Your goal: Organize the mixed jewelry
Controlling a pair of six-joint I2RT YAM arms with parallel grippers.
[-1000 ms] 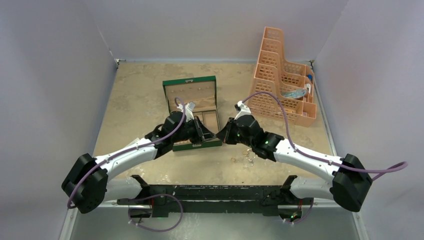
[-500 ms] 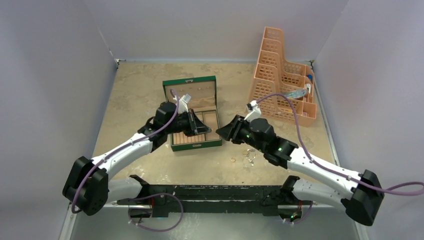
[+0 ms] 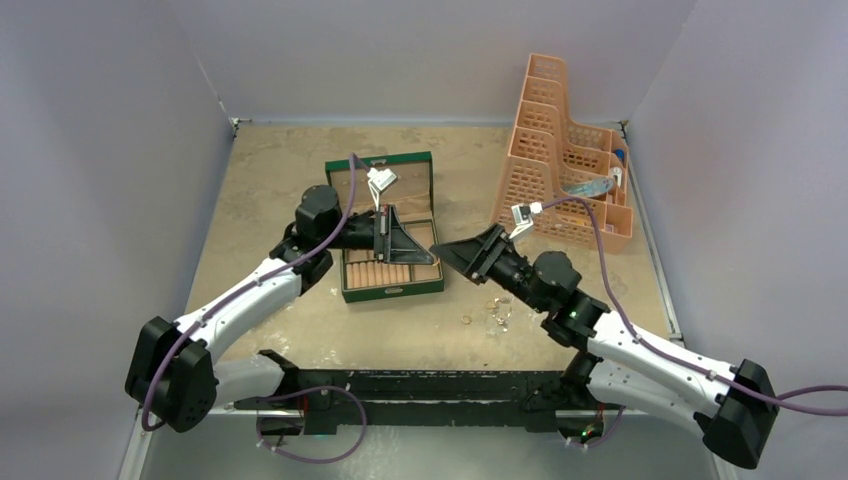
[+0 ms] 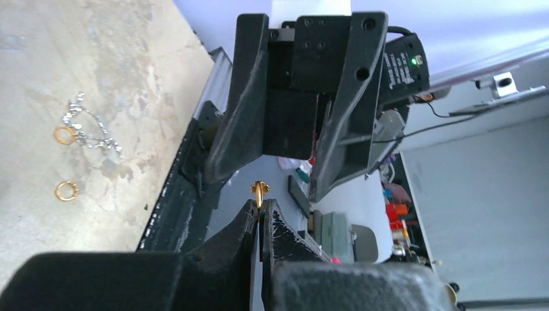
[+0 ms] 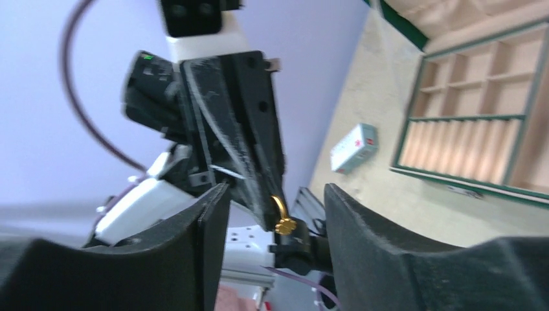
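1 gold ring [image 4: 259, 189] is pinched at the very tips of the left gripper [image 3: 433, 259], whose fingers are pressed together on it. In the top view it hangs over the right front corner of the green box [image 3: 392, 291]. The right gripper [image 3: 448, 252] faces it almost tip to tip, jaws spread wide. 2 more rings [image 3: 466, 320] and a silvery chain [image 3: 500, 314] lie near the right arm on the table [image 3: 270, 190], a tan, mottled surface. An orange rack [image 3: 560, 170] stands at the far right. Plain pale grey walls [image 3: 430, 50] enclose 3 sides.
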